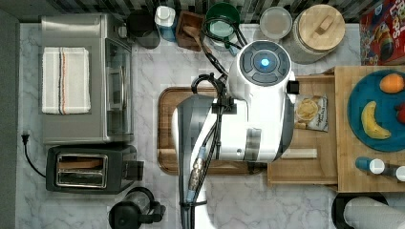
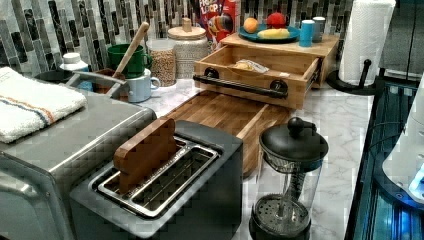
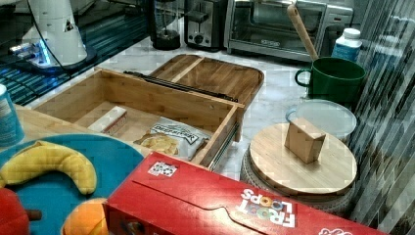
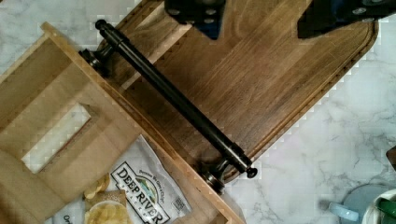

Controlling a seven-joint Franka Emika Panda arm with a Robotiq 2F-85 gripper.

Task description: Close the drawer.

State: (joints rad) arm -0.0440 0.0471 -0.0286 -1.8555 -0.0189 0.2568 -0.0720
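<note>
The light-wood drawer (image 2: pixel 260 64) (image 1: pixel 298 171) (image 3: pixel 147 98) (image 4: pixel 56 93) stands pulled out from under the thick top. Its long black bar handle (image 2: pixel 240 85) (image 4: pixel 173 98) (image 3: pixel 176 84) reaches over the edge of the brown board (image 4: pixel 271 79). A chips bag (image 4: pixel 135 196) (image 3: pixel 171 139) (image 1: pixel 311 112) and a small white block (image 4: pixel 56 137) (image 3: pixel 108 120) lie inside. My gripper (image 4: pixel 268 18) hangs open over the brown board, on the outer side of the handle and clear of it. Its two dark fingers (image 4: pixel 201 14) stand wide apart with nothing between them. In the top view my arm (image 1: pixel 248 109) covers the drawer's front.
A blue plate (image 1: pixel 356 102) with fruit rests on the thick top. A toaster (image 2: pixel 165 185) and a French press (image 2: pixel 290 170) stand past the board's far end. A green mug (image 3: pixel 333 76), a wood-lidded jar (image 3: pixel 303 161) and a cereal box (image 3: pixel 220 200) crowd the backsplash side.
</note>
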